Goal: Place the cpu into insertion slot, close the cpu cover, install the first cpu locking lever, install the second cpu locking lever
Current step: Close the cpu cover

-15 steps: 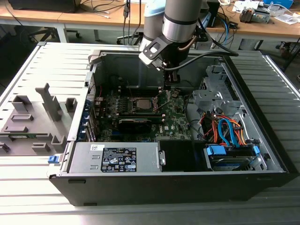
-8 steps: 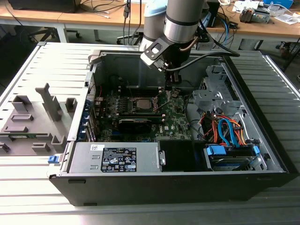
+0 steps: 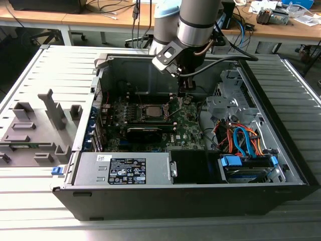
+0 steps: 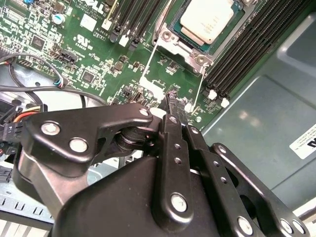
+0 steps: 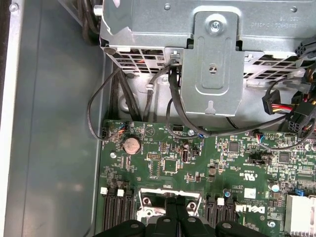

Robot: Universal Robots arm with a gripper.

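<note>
The cpu [image 4: 206, 19], a small square chip with a dull silver top, lies in its socket [image 3: 150, 111] on the green motherboard. The cpu cover [image 4: 168, 33], a silvery frame, appears to lie flat around the chip. Two thin wire levers [image 4: 147, 64] [image 4: 201, 88] run out from the socket towards my gripper; whether they are latched I cannot tell. My gripper [image 4: 173, 98] is shut, its black fingertips together just above the board between the lever ends. In the exterior view the gripper [image 3: 185, 94] hangs to the socket's right. The gripper [image 5: 176, 203] shows over the socket's edge.
A long black card [image 3: 144, 131] lies in front of the socket. Black memory slots [image 4: 247, 54] flank it. A metal drive cage [image 3: 225, 105] and coloured cables [image 3: 241, 140] fill the case's right side, the power supply [image 3: 123, 169] the front. A grey fixture [image 3: 35, 130] sits outside.
</note>
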